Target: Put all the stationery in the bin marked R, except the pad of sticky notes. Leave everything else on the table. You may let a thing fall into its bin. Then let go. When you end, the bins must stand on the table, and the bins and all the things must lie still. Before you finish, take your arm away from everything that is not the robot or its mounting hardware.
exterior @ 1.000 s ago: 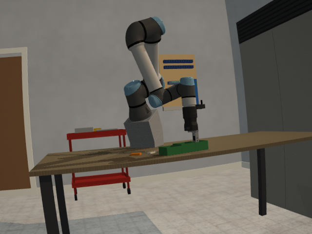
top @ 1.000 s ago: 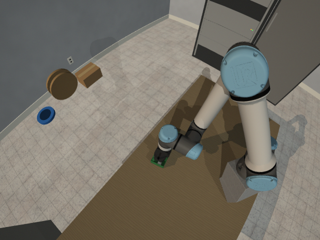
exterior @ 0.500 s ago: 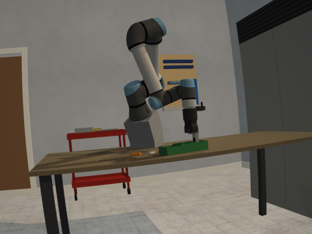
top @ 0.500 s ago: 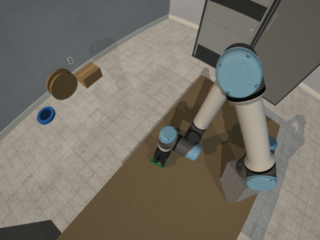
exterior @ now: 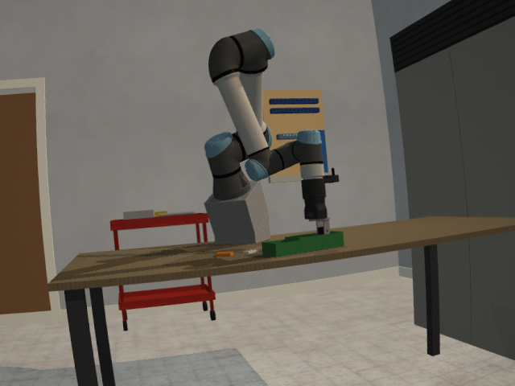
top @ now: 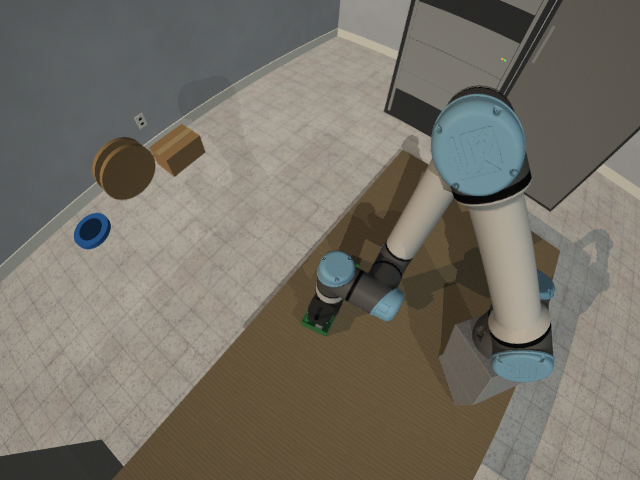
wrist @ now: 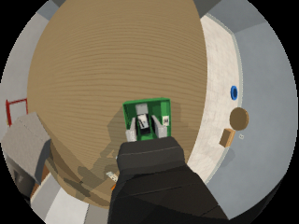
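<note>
A green bin (top: 312,326) (exterior: 303,244) (wrist: 164,106) stands on the brown table (top: 289,413) (exterior: 166,265) (wrist: 106,44); I cannot read its mark. My gripper (exterior: 323,228) (wrist: 144,121) points straight down with its fingertips at the bin's rim, and the fingers stand open. In the wrist view a small black and white thing (wrist: 145,121) lies between the fingers inside the bin. An orange thing (exterior: 224,253) and a small white thing (exterior: 249,251) lie on the table left of the bin. In the top view the wrist hides the fingers.
The arm's grey base block (top: 467,366) (exterior: 239,215) stands on the table behind the bin. A red cart (exterior: 162,257) stands behind the table. The table's edge runs close beside the bin in the top view. A box (top: 177,149), a brown disc (top: 124,167) and a blue ring (top: 92,230) lie on the floor.
</note>
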Motion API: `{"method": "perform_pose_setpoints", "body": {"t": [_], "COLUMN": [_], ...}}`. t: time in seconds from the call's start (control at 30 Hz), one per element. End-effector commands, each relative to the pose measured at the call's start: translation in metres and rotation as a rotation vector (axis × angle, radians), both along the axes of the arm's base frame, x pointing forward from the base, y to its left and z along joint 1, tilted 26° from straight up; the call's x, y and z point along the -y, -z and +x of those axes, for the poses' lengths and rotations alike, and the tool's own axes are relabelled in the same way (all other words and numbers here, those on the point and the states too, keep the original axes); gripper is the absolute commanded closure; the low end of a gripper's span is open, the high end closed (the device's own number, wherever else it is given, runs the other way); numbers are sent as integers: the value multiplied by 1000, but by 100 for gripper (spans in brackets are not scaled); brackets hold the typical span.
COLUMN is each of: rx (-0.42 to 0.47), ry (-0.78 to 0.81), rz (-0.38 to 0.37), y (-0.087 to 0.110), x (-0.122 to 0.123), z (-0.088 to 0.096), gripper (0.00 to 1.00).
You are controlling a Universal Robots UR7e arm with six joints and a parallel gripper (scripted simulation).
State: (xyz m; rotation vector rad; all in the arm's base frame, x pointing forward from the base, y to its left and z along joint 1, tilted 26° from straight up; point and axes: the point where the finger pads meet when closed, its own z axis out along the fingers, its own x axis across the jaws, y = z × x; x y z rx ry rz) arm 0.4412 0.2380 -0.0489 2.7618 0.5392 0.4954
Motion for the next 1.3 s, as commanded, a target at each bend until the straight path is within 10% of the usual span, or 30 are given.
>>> {"method": "perform_pose_setpoints", "body": {"t": [0.0, 1.27], "rx": [1, 1], "ry": [0, 0], "rz": [1, 1], "y": [0, -35], "x": [0, -8], "z": [0, -15], "gripper": [38, 38]}}
